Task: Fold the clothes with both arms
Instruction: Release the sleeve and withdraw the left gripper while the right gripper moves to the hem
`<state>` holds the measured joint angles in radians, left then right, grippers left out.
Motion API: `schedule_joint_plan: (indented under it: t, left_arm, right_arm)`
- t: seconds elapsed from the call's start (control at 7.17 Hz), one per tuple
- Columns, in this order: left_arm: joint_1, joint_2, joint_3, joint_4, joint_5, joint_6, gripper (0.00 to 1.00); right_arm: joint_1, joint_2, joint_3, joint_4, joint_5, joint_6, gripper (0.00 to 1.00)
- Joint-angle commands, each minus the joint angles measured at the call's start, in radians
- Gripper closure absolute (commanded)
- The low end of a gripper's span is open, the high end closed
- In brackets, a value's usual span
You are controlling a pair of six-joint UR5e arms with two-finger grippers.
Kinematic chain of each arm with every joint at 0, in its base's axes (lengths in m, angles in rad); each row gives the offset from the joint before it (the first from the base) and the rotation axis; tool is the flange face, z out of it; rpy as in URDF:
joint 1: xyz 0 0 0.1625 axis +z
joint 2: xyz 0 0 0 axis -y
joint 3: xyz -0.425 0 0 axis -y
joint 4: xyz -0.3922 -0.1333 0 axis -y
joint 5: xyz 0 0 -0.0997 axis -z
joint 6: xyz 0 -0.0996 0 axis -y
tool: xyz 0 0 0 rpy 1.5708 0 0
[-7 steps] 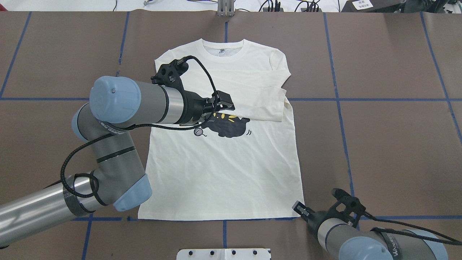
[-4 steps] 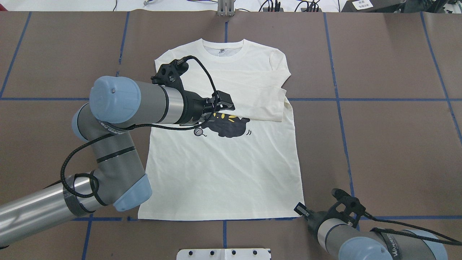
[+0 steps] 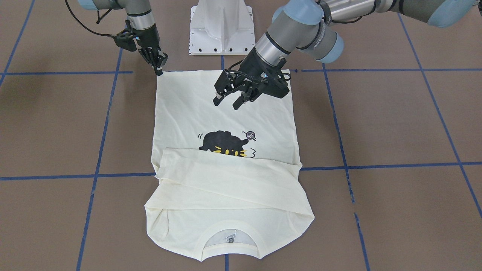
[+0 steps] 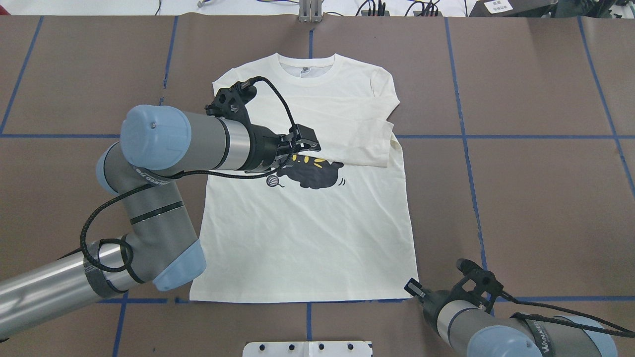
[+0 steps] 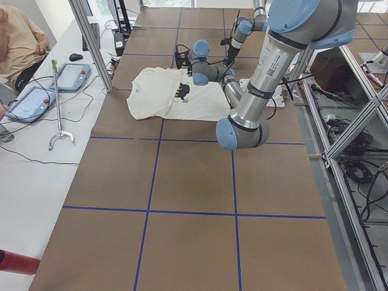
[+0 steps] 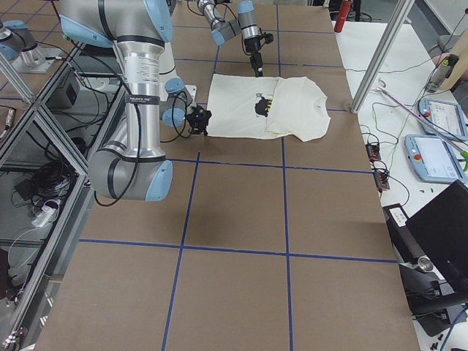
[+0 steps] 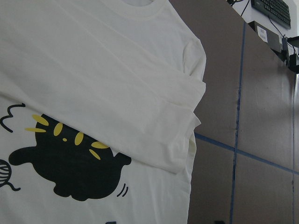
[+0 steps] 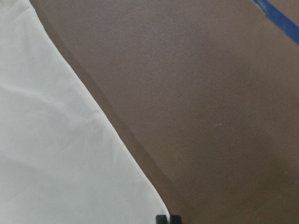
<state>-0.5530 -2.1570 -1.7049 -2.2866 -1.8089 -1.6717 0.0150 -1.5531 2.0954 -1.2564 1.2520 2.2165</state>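
- The counter point(image 4: 545, 208) is covered with matte brown sheets, and thin blue tape lines point(image 4: 538, 137) cut it into large squares.
- A white pedestal base point(image 3: 222, 26) of smooth metal stands at the top middle of the front-facing view.
- The T-shirt point(image 4: 307, 238) is of soft cream cloth with light wrinkles. It lies flat in the centre of the overhead view, print side up, with the ribbed round collar point(image 4: 306, 74) toward the top edge.
- A long sleeve point(image 4: 347, 141) is folded across the chest as a flat band. It covers the upper part of the black cat print point(image 4: 315, 174), which has small yellow marks.
- The left end effector point(image 3: 227, 103), black and angular, is above the plain cloth in the upper middle of the front-facing view. Its two fingers are spread apart and nothing is between them.
- The right end effector point(image 3: 160, 69) points down at the hem corner, in the upper left of that view. Its fingers are pressed together beside the cloth edge; I cannot tell whether cloth is caught between them.
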Motion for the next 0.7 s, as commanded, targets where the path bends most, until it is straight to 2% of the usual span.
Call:
schedule_joint_plan:
  t: [0.0,0.14,0.28,0.42,0.56]
  left_arm:
    - [0.022,0.109,-0.118,0.129,0.063,0.0,0.25]
    - [0.123,0.156,-0.24,0.374,0.182,-0.002,0.25]
    - [0.248,0.181,-0.287,0.494,0.32,-0.04,0.25]
    - [0.337,0.274,-0.321,0.507,0.357,-0.122,0.26]
    - [0.381,0.322,-0.34,0.51,0.358,-0.167,0.28]
  right_arm:
    - [0.008,-0.013,0.055,0.0,0.003,-0.012,1.0]
    - [0.008,-0.01,0.06,0.0,0.004,-0.012,1.0]
    - [0.006,-0.007,0.06,0.0,0.004,-0.012,1.0]
    - [0.006,-0.007,0.06,0.0,0.004,-0.014,1.0]
    - [0.006,-0.005,0.06,0.0,0.007,-0.014,1.0]
